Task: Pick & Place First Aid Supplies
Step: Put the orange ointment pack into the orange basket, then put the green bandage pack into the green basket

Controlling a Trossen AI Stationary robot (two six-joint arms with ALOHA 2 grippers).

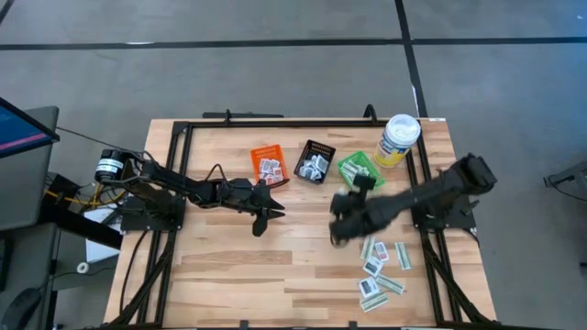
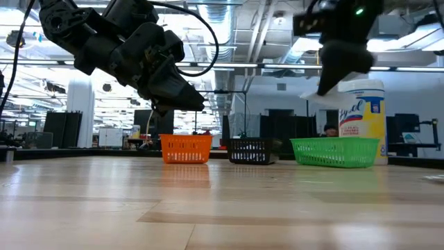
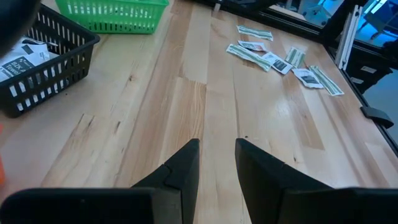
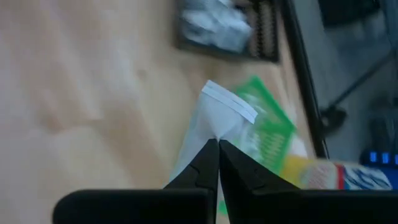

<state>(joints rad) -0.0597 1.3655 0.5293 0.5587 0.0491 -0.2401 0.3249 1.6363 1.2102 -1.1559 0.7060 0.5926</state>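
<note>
My right gripper [image 2: 331,82] hangs above the table on the near side of the green bin [image 1: 353,170], shut on one pale paper packet [image 4: 219,115]. The same packet [image 2: 313,97] shows white in the low view, above the bin's rim. Several more packets [image 1: 381,268], white squares and pale-green strips, lie flat on the wood near the right edge. My left gripper [image 3: 217,163] is open and holds nothing; it hovers over bare wood on the near side of the orange bin [image 1: 270,165]. My right gripper pinches the pale packet between its two fingertips, on the packet's lower part [image 4: 214,135]. The packet's free end [image 4: 229,103] sticks out past the fingertips toward the green bin. It is lifted clear of the table.
Orange, black [image 1: 315,161] and green bins stand in a row at the far side; the orange and black ones hold packets. A yellow canister with a white lid [image 1: 397,139] stands right of the green bin. A black frame [image 1: 183,128] borders the table.
</note>
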